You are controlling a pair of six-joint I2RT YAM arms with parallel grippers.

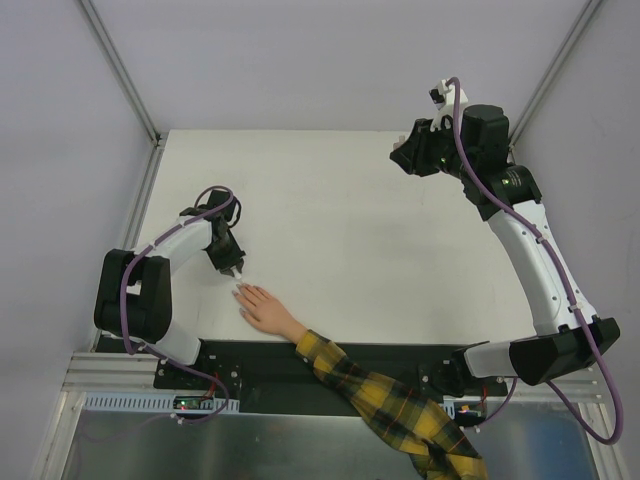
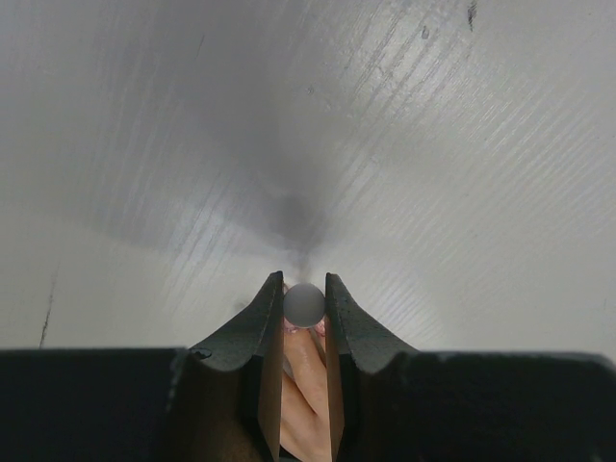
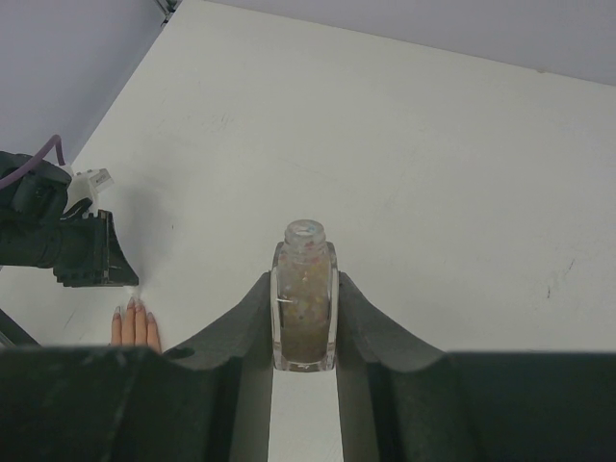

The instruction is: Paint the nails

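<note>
Nails [image 3: 130,306] are down at the near left of the table [image 1: 350,230], on the fingertips of the mannequin hand [image 1: 265,310]. It lies flat with its fingers pointing toward the far left, and its plaid sleeve [image 1: 400,405] trails off the near edge. My left gripper [image 1: 236,270] hangs right over those fingertips, tip pointed down at them; whether it touches, I cannot tell. On the left wrist camera its jaws are narrow, pinched on a small round grey piece [image 2: 304,303], and flesh-coloured fingers show just beneath, between the two pads. My right gripper [image 3: 304,279] is up high over the far right of the table, well apart from the hand. Its jaws are closed on a polish bottle [image 3: 305,327], upright between the fingers, neck uncapped, pale glittery fill with pink flecks. From that wrist view I see the left gripper and the fingertips at lower left.
</note>
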